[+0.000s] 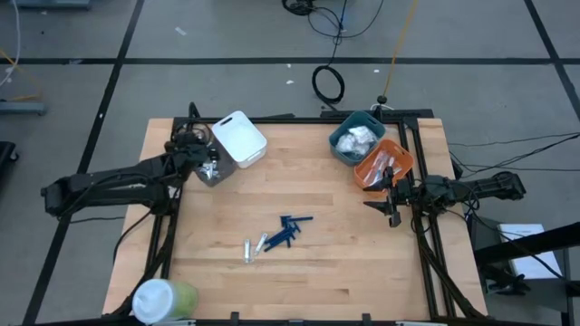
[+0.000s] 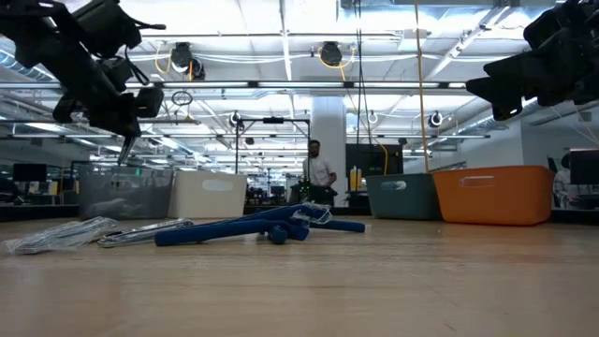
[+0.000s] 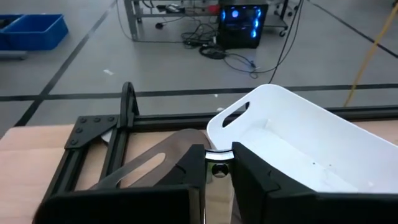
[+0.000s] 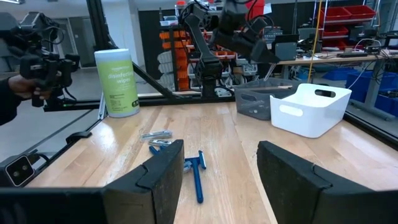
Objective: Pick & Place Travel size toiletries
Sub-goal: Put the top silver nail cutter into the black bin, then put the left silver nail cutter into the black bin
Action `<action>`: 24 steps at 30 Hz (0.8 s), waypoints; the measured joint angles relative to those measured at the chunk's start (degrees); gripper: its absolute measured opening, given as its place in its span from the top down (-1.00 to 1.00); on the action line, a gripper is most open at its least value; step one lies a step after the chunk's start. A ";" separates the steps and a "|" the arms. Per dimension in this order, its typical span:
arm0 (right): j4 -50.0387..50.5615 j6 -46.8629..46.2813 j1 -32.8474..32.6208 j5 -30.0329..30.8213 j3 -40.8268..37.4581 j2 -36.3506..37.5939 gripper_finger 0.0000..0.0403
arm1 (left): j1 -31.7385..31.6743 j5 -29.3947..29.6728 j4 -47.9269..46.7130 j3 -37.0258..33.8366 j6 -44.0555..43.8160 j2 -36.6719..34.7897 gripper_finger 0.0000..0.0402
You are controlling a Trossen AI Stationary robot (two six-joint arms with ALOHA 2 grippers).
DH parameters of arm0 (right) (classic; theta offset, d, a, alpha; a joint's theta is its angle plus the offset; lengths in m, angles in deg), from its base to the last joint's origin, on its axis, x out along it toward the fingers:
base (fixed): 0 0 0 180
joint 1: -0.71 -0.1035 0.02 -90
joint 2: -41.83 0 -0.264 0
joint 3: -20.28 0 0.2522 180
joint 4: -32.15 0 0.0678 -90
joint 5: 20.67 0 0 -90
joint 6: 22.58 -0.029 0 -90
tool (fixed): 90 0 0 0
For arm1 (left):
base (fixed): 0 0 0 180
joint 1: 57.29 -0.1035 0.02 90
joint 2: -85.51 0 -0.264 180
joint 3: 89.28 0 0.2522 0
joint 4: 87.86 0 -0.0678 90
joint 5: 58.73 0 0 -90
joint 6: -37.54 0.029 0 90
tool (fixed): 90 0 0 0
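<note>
Several dark blue sticks (image 1: 288, 231) (image 2: 253, 227) (image 4: 198, 177) and small silver tubes (image 1: 254, 246) (image 2: 65, 234) (image 4: 157, 135) lie flat on the middle of the table. My left gripper (image 1: 210, 169) (image 3: 217, 186) hovers above the clear bin (image 1: 218, 177) (image 3: 155, 162), beside the white bin (image 1: 240, 138) (image 3: 292, 143), shut on a silver tube. My right gripper (image 1: 391, 210) (image 4: 221, 171) is open and empty, raised near the right edge next to the orange bin (image 1: 385, 165). White packets fill the teal bin (image 1: 355, 138). My left gripper pinches a small silver tube (image 3: 217, 169) between its two fingers (image 3: 186, 180), which reach at it nearly level, tilted slightly downward, over the clear bin. Only a narrow silver strip and a round end show in the gap. The tube is lifted clear of the table.
A white-lidded green cup (image 1: 163, 299) (image 4: 117, 74) stands at the table's near left corner. Black frame rails (image 1: 168, 226) (image 1: 421, 244) run along the left and right sides. Bare wood (image 1: 335, 272) lies near the loose items. A person (image 2: 318, 173) stands far off in the room.
</note>
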 joint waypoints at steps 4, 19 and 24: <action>0.00 0.02 0.00 0.00 -0.02 -0.02 0.05 | 0.01 0.00 0.03 0.00 -0.12 0.74 0.62; 0.00 0.02 0.00 0.00 -0.02 0.00 0.05 | 0.01 -5.44 1.36 0.02 1.16 0.72 0.26; 0.01 0.02 0.00 0.00 0.00 -0.01 0.05 | 1.84 -31.43 8.13 1.79 13.13 0.26 0.29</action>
